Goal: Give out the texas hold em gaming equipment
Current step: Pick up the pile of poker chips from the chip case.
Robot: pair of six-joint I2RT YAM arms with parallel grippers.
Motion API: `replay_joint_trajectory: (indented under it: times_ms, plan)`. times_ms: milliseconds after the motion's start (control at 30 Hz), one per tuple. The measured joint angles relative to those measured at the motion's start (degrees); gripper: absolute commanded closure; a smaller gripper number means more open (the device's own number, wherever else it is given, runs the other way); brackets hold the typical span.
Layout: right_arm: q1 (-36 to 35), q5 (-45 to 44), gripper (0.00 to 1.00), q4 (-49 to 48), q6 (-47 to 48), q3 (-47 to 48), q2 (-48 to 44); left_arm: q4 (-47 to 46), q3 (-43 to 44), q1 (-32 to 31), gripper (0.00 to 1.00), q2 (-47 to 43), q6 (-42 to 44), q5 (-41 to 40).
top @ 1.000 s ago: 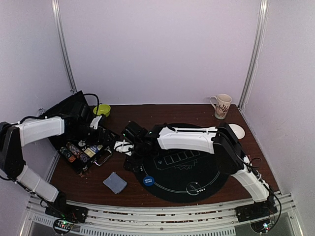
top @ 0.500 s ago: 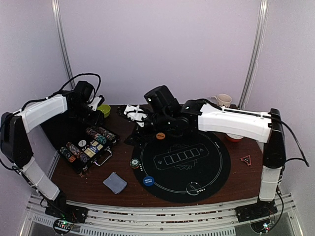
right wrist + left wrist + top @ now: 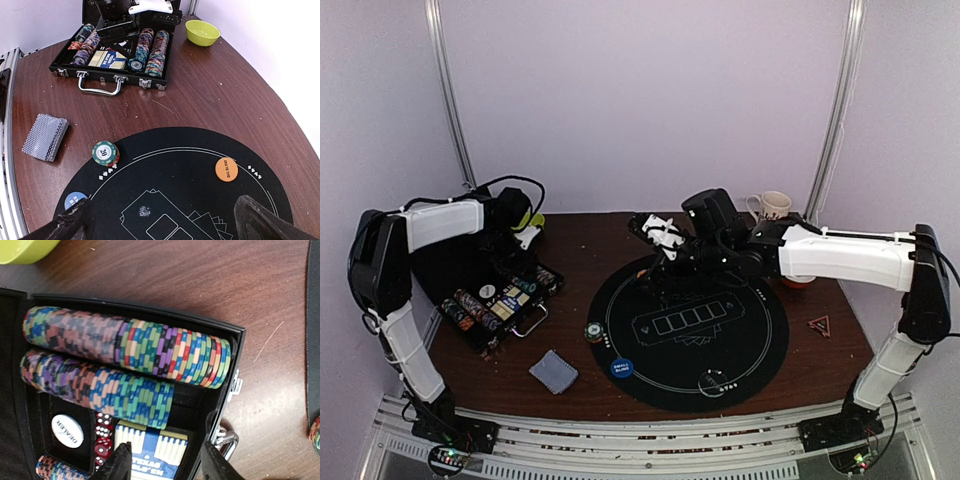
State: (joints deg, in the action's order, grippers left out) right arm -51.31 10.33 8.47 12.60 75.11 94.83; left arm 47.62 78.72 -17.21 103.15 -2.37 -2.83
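Chip rows (image 3: pixel 125 347) crowd case (image 3: pixel 190 400) under half-open, empty L hand (image 3: pixel 167 462); R hand (image 3: pixel 165 220) wide open over mat (image 3: pixel 200 150).

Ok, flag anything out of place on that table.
Grey-blue-backed card deck lies off the black round mat, on the brown wooden table, its cards slid askew. Nothing else stands out.

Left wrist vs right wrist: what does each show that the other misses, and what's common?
Left wrist only: the white dealer button and red dice down in the case; the left gripper blocks them in the right wrist view.
Right wrist only: card deck, orange button, blue button.
Both: the case, its chip rows, the blue card box, the green bowl.
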Motion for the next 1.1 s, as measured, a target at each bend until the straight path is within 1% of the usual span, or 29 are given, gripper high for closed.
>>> replay_joint_trajectory:
  times_ms: [233,367,467,700,833,967,1100]
  plan:
    - [0.46,0.42,0.0,-1.38,-1.33,-0.7,0.0,-1.64,0.04,-1.64,0.6,3.65,0.2,-4.17]
    - [0.72,0.7,0.0,-1.55,-2.08,-0.7,0.0,-2.62,0.04,-1.66,0.62,4.42,0.13,-7.65]
    - [0.9,0.94,0.0,-1.57,-2.43,-0.7,0.0,-3.54,0.04,-1.66,0.64,4.44,0.15,-8.55]
    - [0.94,1.31,0.0,-1.51,-2.8,-0.7,0.09,-5.53,-1.11,-1.68,0.64,4.87,0.15,-6.19]
    - [0.94,1.46,0.0,-1.36,-2.95,-0.59,0.22,-6.19,-1.79,-1.99,0.67,4.81,0.17,-5.22]
    - [0.94,1.57,0.0,-1.33,-2.99,-0.31,0.63,-6.21,-2.19,-2.38,0.67,4.55,0.15,-4.33]
    - [0.94,1.9,0.0,-1.01,-3.19,0.46,1.49,-6.14,-2.47,-3.1,0.61,4.52,0.26,-4.61]
